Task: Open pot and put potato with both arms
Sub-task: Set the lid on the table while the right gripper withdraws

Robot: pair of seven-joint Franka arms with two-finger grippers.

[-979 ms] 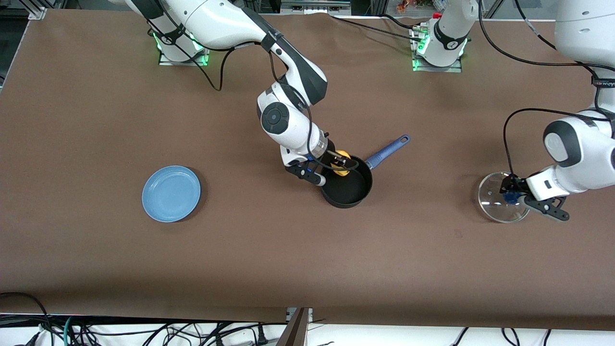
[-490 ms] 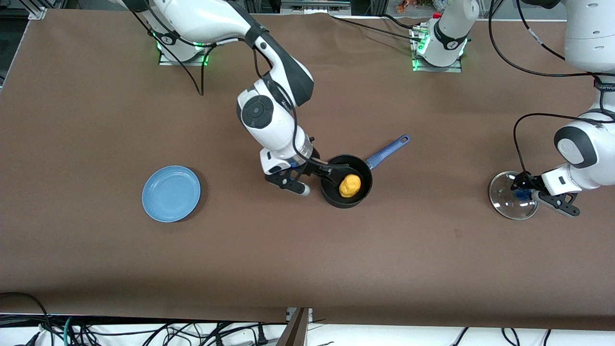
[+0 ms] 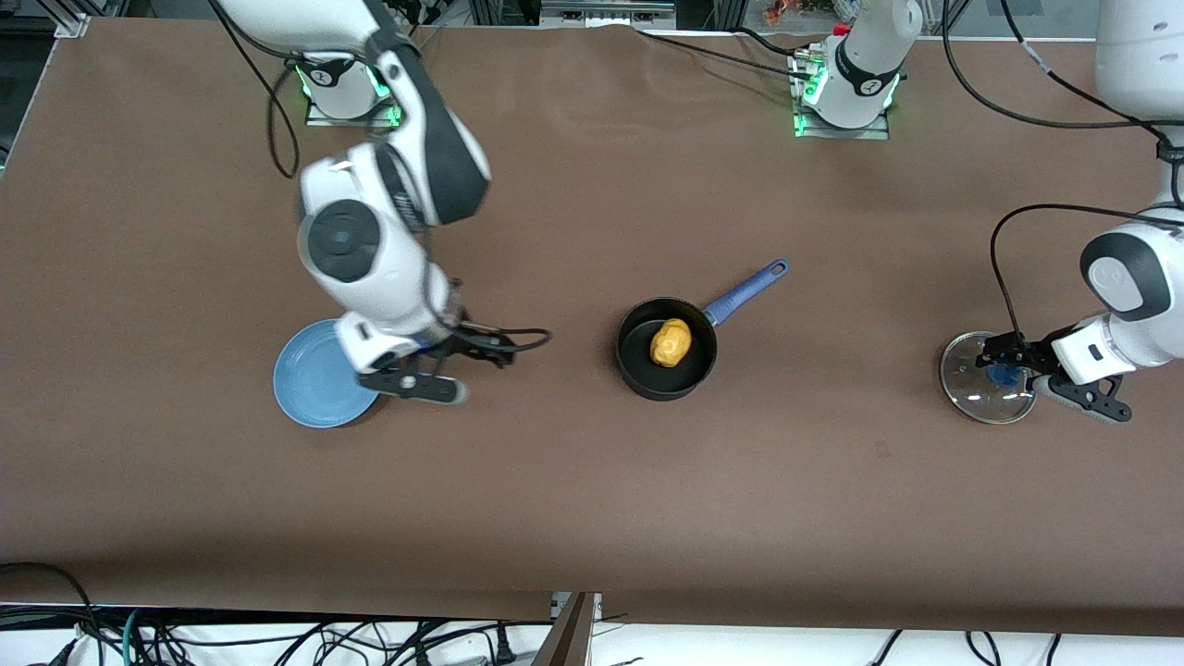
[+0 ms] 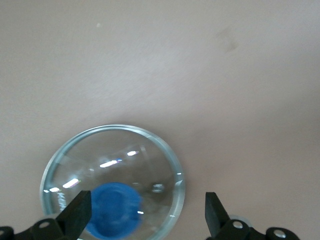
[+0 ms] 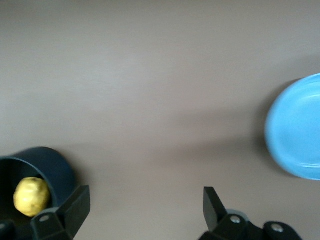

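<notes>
Front view: the small lumpy yellow potato [image 3: 670, 342] lies in the uncovered round black pot [image 3: 666, 381] mid-desk. The right claw [image 3: 481, 351], spread and empty, hangs beside the blue plate [image 3: 310, 393]. The left claw [image 3: 1004, 363], spread, hovers above the glass lid [image 3: 971, 393] on the desk without gripping.

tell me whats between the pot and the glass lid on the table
Nothing: between the pot and the glass lid lies only bare brown table, as the front view shows.
</notes>
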